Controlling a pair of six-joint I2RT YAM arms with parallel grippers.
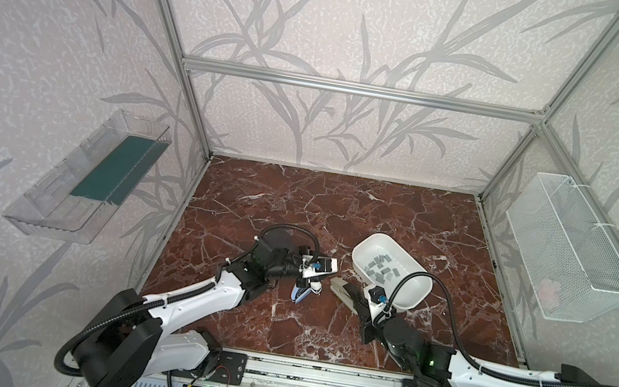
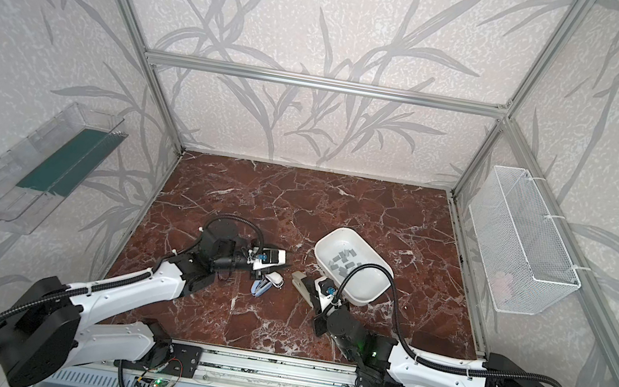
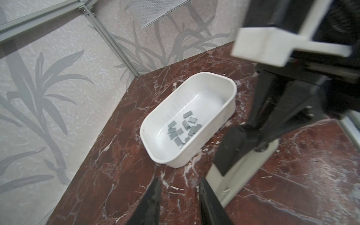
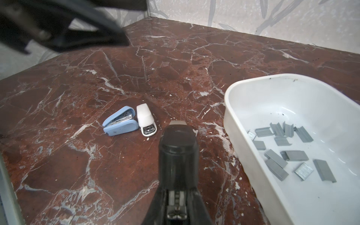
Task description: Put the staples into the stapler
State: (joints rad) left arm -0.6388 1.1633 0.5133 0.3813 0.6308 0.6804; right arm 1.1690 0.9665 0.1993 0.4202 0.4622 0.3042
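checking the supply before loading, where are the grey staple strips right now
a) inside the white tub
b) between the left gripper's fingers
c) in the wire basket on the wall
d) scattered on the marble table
a: the staples lie loose on the floor of the white tub, as the right wrist view shows most clearly.

- Staples [image 4: 296,155] are showing grey, tub [image 4: 272,76] white.
- Large stapler [image 4: 178,140] is showing black and beige.
- Mini stapler [image 4: 120,129] is showing pale blue.
- Tabletop [image 4: 175,68] is showing white-veined red-brown marble.
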